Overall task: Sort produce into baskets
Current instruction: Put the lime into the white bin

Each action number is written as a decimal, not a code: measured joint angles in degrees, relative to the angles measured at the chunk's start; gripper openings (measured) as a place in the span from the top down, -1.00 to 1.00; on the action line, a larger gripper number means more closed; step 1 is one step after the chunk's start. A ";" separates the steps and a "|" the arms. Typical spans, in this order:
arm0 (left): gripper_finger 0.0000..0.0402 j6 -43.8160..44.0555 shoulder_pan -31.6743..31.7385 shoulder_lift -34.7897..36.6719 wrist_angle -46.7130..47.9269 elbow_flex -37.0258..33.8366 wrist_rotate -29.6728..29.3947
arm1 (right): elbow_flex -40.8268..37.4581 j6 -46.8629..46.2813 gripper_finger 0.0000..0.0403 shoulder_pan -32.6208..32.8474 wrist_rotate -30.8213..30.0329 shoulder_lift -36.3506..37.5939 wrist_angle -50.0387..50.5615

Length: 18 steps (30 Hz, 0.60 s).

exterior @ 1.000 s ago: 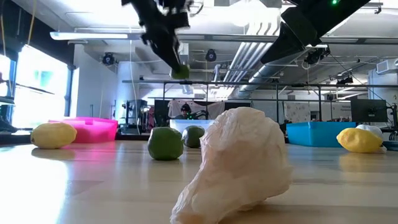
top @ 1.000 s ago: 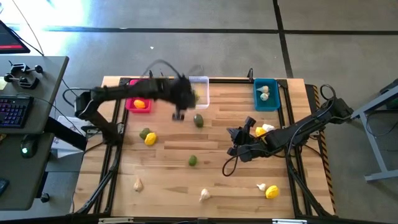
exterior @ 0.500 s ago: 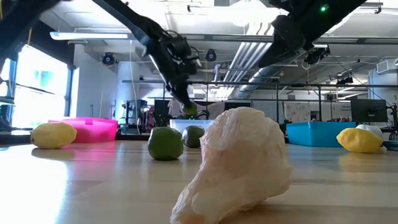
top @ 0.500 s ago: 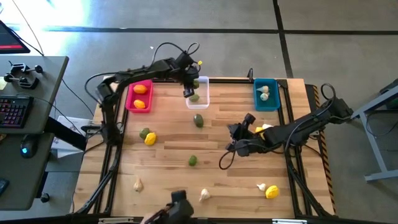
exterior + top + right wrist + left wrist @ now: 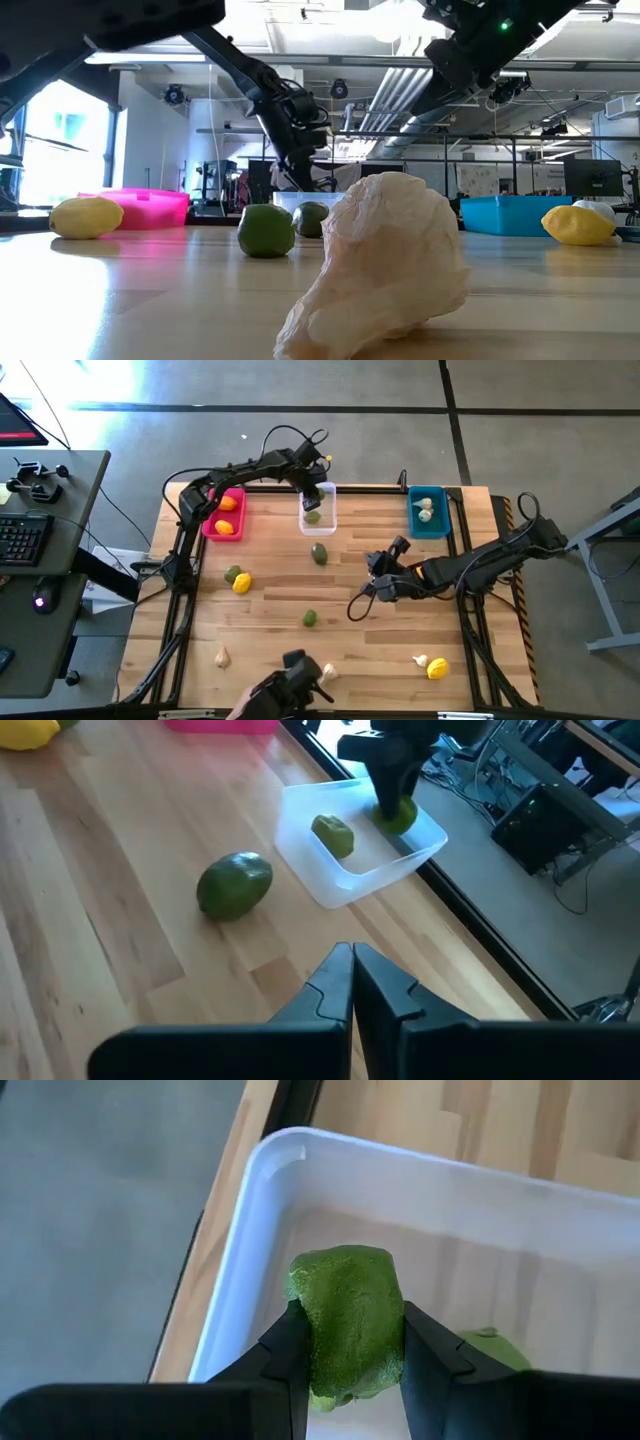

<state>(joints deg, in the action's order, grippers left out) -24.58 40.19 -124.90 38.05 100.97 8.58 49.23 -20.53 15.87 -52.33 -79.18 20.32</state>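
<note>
My left gripper (image 5: 312,500) is over the clear bin (image 5: 325,520) at the table's far edge, shut on a dull green fruit (image 5: 345,1325). A second green fruit (image 5: 490,1348) lies in that bin. The pink bin (image 5: 210,525) holds two orange fruits. The teal bin (image 5: 428,525) holds garlic bulbs. My right gripper (image 5: 372,572) is shut and empty above mid-table, pointing toward the clear bin (image 5: 330,885). Green fruits (image 5: 319,553), yellow fruits (image 5: 242,584) and garlic bulbs (image 5: 222,656) lie loose on the table. My left gripper pinches the green fruit by its two opposite sides (image 5: 305,1330) between the two fingers. The fingers come from above, pointing down into the clear bin. The fruit sits inside the bin's walls near its far end (image 5: 395,817); whether it touches the floor I cannot tell.
A green fruit (image 5: 235,885) lies just in front of the clear bin. A yellow fruit and a garlic bulb (image 5: 421,568) lie beside my right arm. A large garlic bulb (image 5: 380,260) lies close to the low camera. A dark object (image 5: 290,690) stands at the near edge.
My left gripper has carried the green fruit toward the table's far edge, from above the table in front of the bins to over the clear bin, and has gone down into it. A dark object has come in at the near edge.
</note>
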 joint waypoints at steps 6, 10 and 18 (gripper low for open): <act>0.54 -1.03 0.35 -0.20 0.76 0.00 0.20 | 0.00 0.04 1.00 -0.15 0.04 0.00 0.00; 0.42 -1.53 0.30 -0.20 1.79 0.00 0.16 | 0.00 0.02 1.00 -0.15 0.09 0.00 0.00; 0.10 -1.60 0.30 -0.22 1.69 0.00 -0.06 | 0.00 0.02 1.00 -0.15 0.28 0.00 0.00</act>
<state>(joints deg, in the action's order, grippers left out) -26.17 40.49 -125.12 39.73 100.97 8.51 49.23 -20.51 15.73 -52.05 -79.18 20.32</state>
